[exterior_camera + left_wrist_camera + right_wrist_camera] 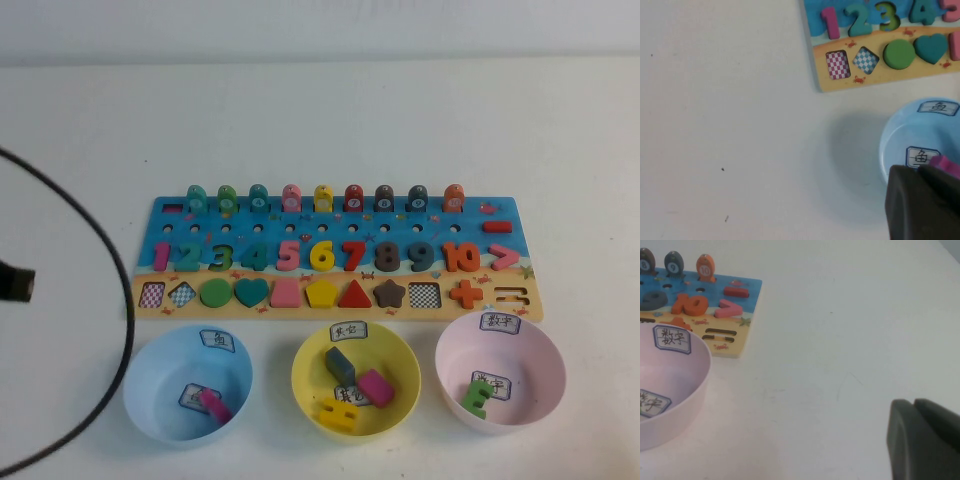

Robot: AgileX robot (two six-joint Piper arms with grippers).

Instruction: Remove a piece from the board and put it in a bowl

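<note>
The board (150,215) lies across the middle of the table, with a row of tokens standing along its far edge. The green piece (227,198) is second from the left in that row, next to a teal token (196,198). The light blue bowl (160,385) stands in front of the board's left end and holds a pink piece (213,404). My left gripper (916,169) is shut and empty, left of the board and bowl (900,135). My right gripper (914,402) is shut and empty over bare table right of the board (747,315).
A yellow bowl (310,385) with several pieces stands in the front middle. A pink bowl (540,365) holding a green piece stands at the front right. A black cable (118,270) curves across the table's left side. A dark end of the left arm (15,283) shows at the left edge.
</note>
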